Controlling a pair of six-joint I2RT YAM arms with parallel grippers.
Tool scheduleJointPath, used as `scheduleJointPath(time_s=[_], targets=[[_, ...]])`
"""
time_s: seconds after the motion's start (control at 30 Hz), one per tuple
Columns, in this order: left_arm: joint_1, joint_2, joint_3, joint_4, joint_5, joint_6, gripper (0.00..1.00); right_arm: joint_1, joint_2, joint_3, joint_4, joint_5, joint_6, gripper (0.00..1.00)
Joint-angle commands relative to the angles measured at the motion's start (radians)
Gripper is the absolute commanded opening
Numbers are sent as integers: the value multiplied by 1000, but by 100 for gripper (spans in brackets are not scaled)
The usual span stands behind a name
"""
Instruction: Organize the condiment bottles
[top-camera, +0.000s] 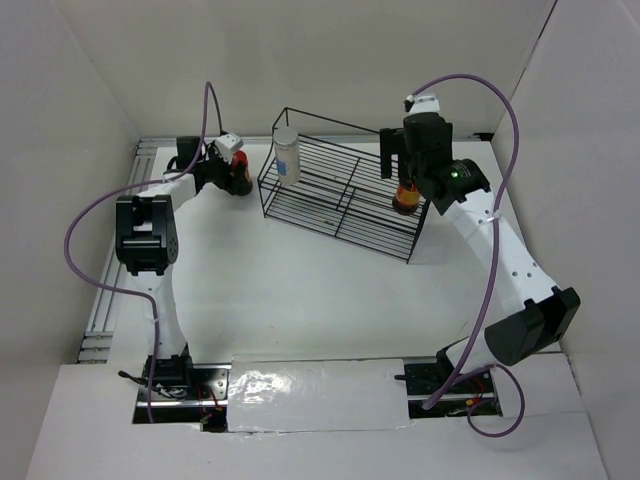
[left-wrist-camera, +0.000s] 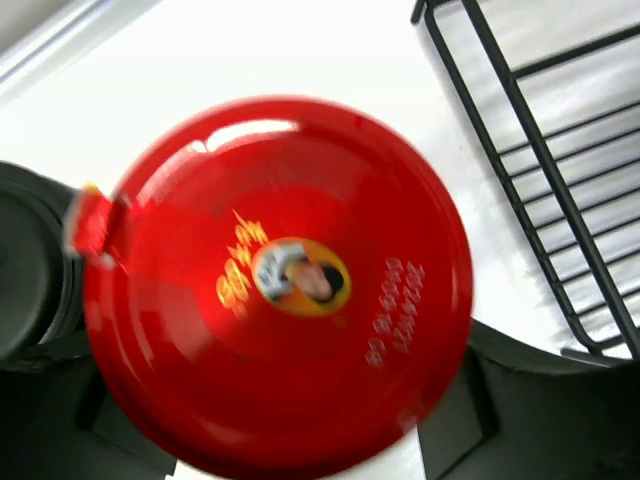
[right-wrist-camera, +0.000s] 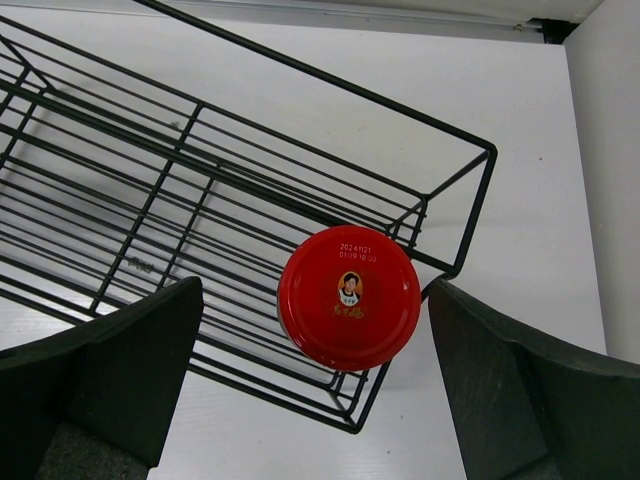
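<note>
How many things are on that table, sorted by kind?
Red-lidded jars: 2
White bottle: 1
Wire rack: 1
Black-lidded container: 1
Total: 5

White table (top-camera: 300, 285) carries a black wire rack (top-camera: 345, 195).

Red-lidded jar (top-camera: 405, 197) upright in rack's (top-camera: 340, 190) right end, white bottle (top-camera: 287, 158) at its left — second red-lidded jar (top-camera: 238, 178) outside.
</note>
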Motion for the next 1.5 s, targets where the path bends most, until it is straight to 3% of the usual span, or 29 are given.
scheduleJointPath(time_s=[0.0,0.17,0.33,0.37,0.43,0.47,0.5,0.8,1.1,1.3,1.47], targets=[[-2,43,71,25,39,-12,83,12,4,49,35,20,-13,100],[-3,61,100,18,22,-10,75,17,14,61,27,26,-13,100],[-2,60,94,21,38,-18,50,23,18,68,18,29,-11,100],[-3,52,91,20,47,-16,39,26,17,70,18,29,-11,100],[1,41,82,14,59,-12,27,28,15,70,18,31,-13,100],[1,26,79,6,71,-12,10,32,11,67,18,26,-16,100],[6,20,76,-1,75,-10,0,34,7,65,18,25,-17,100],[33,-169,-31,-126,122,103,0,55,-52,33,39,-73,-85,100],[63,-388,-145,-300,275,227,0,97,-95,9,35,-195,-134,100],[90,-549,-211,-518,418,351,0,170,-112,38,-16,-271,-179,100],[80,-716,-197,-814,590,500,0,277,-95,76,11,-526,-206,100]])
